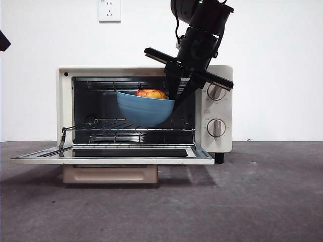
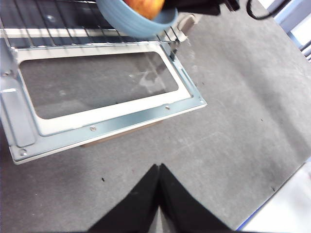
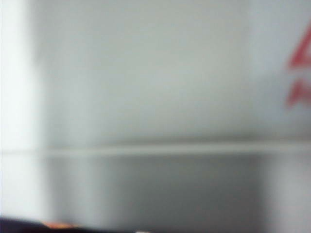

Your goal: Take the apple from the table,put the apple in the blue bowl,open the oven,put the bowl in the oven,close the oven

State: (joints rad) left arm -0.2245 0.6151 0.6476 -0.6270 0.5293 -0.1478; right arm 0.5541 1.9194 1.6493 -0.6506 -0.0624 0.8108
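Front view first: the worktop (image 1: 262,201) is dark grey, rough and matte, with faint pale scuffs, and it runs back to a plain white wall where one white socket (image 1: 109,10) sits high up.

One oven (image 1: 146,113), cream-white, stands in the middle of the worktop. Its door (image 1: 111,154) is dropped flat toward the near side, and the left wrist view shows the glass pane (image 2: 97,82) with the grey surface visible through it. Two knobs (image 1: 216,110) sit one above the other on the right panel, and a wire rack (image 1: 126,126) crosses the cavity.

One blue bowl (image 1: 145,110), wide, deep and matte, hangs in the open cavity just above that rack, clear of the wires. Inside it sits one apple (image 1: 150,94), red with yellow-orange streaks, showing just above the rim.

The right end effector (image 1: 176,93) comes down from the upper right, clamped on the bowl's right rim. Its own wrist view is all blur, pale and grey surfaces with some red print at the right edge.

The left end effector (image 2: 158,167) waits over the bare worktop on the near side of the door, jaws pressed together and holding nothing.
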